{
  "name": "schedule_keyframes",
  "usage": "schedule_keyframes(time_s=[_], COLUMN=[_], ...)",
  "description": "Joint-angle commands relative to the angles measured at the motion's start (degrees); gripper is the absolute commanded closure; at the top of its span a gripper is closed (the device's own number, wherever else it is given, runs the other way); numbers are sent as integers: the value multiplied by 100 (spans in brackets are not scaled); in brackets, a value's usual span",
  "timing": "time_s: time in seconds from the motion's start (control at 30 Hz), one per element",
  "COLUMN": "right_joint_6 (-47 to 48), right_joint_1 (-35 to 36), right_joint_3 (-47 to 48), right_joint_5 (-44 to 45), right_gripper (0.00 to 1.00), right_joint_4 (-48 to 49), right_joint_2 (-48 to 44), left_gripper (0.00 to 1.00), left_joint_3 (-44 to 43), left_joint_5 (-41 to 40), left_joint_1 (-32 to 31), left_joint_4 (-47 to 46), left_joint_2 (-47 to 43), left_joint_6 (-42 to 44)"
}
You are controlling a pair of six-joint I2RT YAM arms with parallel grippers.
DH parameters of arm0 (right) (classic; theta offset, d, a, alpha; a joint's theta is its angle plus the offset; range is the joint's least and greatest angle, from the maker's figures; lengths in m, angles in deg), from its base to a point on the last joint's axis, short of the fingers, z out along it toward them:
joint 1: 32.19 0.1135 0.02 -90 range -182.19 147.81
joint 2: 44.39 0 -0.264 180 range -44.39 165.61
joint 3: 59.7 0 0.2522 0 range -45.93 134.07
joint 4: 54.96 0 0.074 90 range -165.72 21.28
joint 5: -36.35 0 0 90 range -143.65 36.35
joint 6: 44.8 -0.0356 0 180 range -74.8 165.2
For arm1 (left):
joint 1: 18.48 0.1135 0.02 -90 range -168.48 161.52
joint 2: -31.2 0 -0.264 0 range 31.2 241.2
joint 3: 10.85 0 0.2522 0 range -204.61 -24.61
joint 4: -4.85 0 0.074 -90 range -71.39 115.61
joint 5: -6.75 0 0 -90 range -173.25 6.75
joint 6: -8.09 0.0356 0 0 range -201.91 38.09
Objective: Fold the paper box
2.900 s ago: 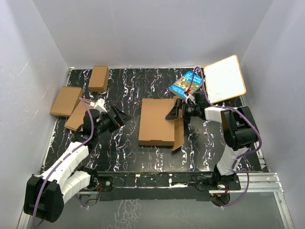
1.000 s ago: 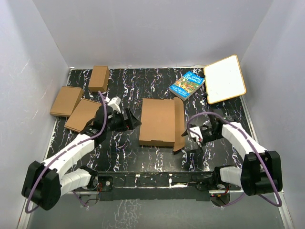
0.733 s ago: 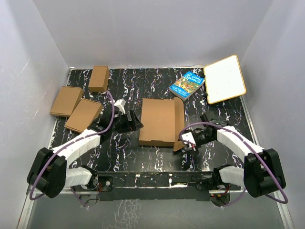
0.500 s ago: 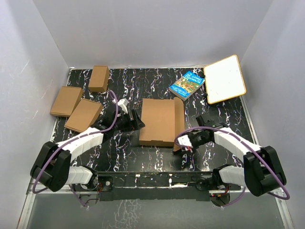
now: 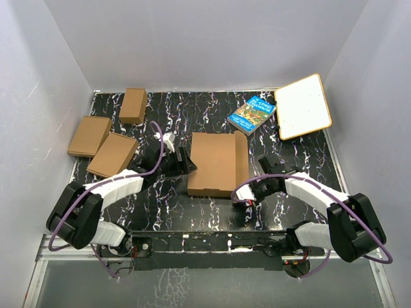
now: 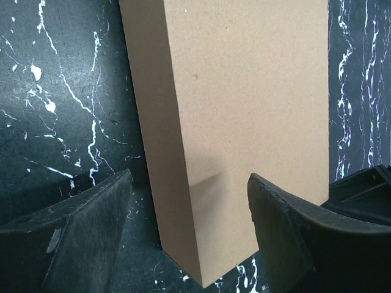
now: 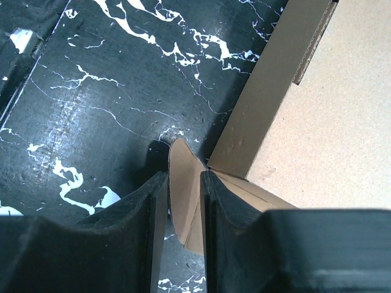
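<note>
The box (image 5: 216,163) lies flat in the middle of the black marbled counter (image 5: 173,205), its long sides running away from the arms. Along its right edge a narrow flap (image 7: 278,91) stands up from the counter.

The left claw (image 6: 189,180) is spread wide at the box's left side, near the front corner. One finger (image 6: 79,235) sits low beside the box wall and the other is over the top face. Whether either finger touches the cardboard cannot be told.

The right claw (image 7: 183,183) is at the box's near right corner, closing on a small rounded tab (image 7: 186,201) at the near end of the flap (the tab shows in the slim gap between the two fingers).

Three small boxes (image 5: 112,154) lie at the far left of the counter. A book (image 5: 252,113) lies beyond the box's far right corner. Just beside it, a white board (image 5: 303,106) leans in the far right corner.
</note>
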Motion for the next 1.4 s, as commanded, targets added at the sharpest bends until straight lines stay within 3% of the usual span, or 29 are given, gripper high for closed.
schedule_keyframes(time_s=[0.0,0.5,0.8,1.17,1.37], right_joint_6=[104,-360,-751,-578,-1147], right_joint_1=[50,25,-330,-670,-718], right_joint_3=[-79,-38,53,473,531], right_joint_5=[-115,151,132,-41,-82], right_gripper=[70,89,92,92,92], right_joint_4=[238,261,207,-461,-222], right_joint_2=[-5,34,129,898,935], left_gripper=[27,33,39,39,39], left_joint_3=[-118,-63,3,9,37], left_joint_5=[-58,-129,-193,-286,-296], left_joint_1=[-50,-91,-92,-96,-97], left_joint_4=[-128,-243,-199,-81,-69], left_joint_2=[157,508,647,624,623], left_joint_6=[28,142,205,274,286])
